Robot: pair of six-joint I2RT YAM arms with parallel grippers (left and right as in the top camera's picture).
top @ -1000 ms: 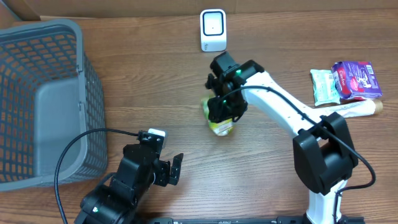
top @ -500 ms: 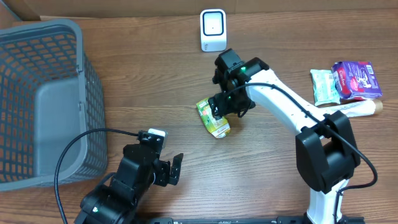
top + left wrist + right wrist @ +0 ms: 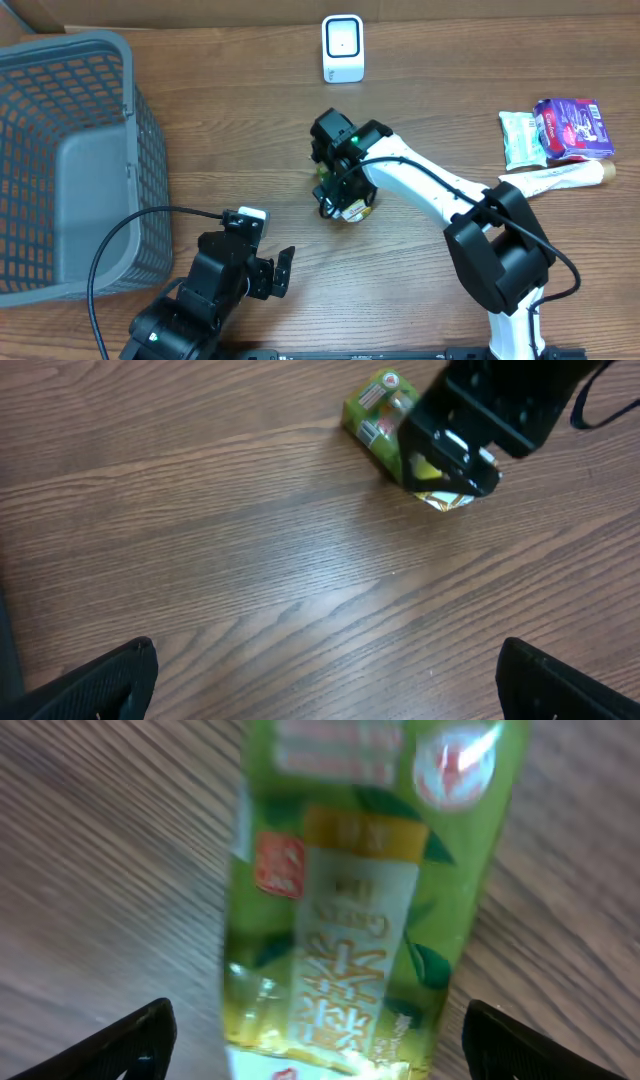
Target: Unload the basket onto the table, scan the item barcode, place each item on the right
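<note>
The item is a green and yellow tea carton (image 3: 356, 210) lying on the wooden table, mid-table below the scanner. It also shows in the left wrist view (image 3: 383, 412) and fills the right wrist view (image 3: 365, 890). My right gripper (image 3: 338, 190) hovers right over the carton and hides most of it from above. Its jaws (image 3: 325, 1038) stand open, with a gap between each finger and the carton's sides. The white scanner (image 3: 342, 48) stands at the back edge. My left gripper (image 3: 266, 258) rests near the front edge, open (image 3: 325, 680) and empty. No barcode can be made out.
A large grey basket (image 3: 131, 100) fills the left side. At the right edge lie a purple snack pack (image 3: 572, 128), a pale green packet (image 3: 521, 138) and a white tube (image 3: 555, 178). A black cable (image 3: 130, 225) loops from the left arm.
The right gripper opened and let go of the carton, pulled back briefly, then swung left over it. The carton now lies on the table. The left arm has not moved.
</note>
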